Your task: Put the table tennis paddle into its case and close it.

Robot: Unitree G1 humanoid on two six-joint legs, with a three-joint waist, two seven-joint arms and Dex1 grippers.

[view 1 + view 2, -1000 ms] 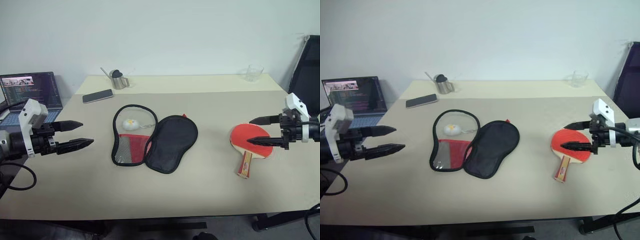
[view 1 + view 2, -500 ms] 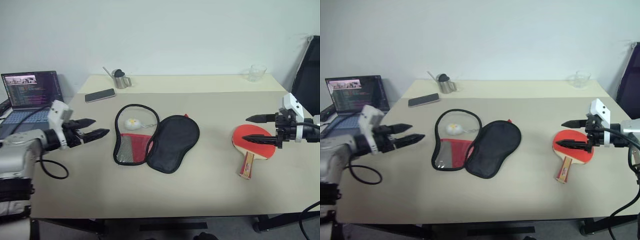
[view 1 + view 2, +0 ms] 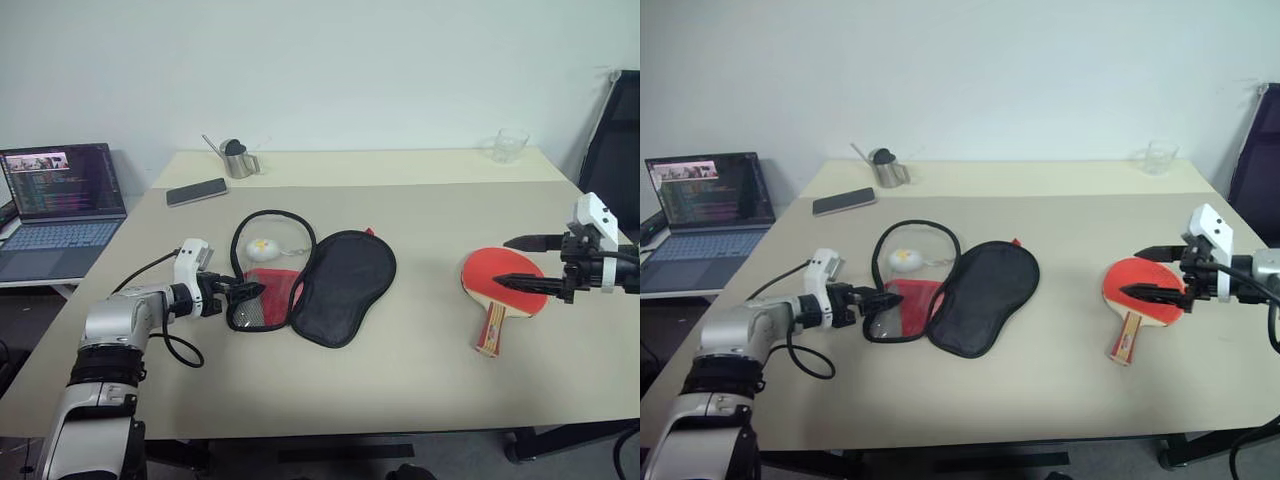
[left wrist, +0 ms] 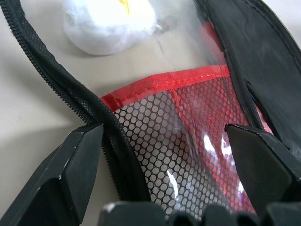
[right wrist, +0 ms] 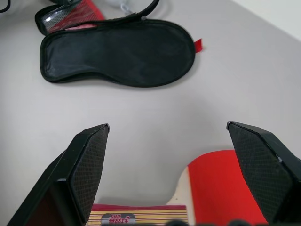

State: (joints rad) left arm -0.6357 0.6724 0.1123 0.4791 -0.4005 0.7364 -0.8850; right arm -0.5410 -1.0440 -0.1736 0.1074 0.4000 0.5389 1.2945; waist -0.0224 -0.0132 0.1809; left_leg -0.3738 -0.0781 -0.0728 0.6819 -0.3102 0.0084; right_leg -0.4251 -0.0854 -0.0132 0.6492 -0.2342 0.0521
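Left gripper (image 3: 247,291) swings in to the case (image 3: 310,281) edge — fingers apart; right gripper (image 3: 520,262) hovers spread over the paddle (image 3: 497,290).

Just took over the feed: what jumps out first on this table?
The case lies unzipped mid-table, black half beside red mesh half, with the left gripper open at its near-left edge. The red table tennis paddle lies flat at the right, under the open right gripper.
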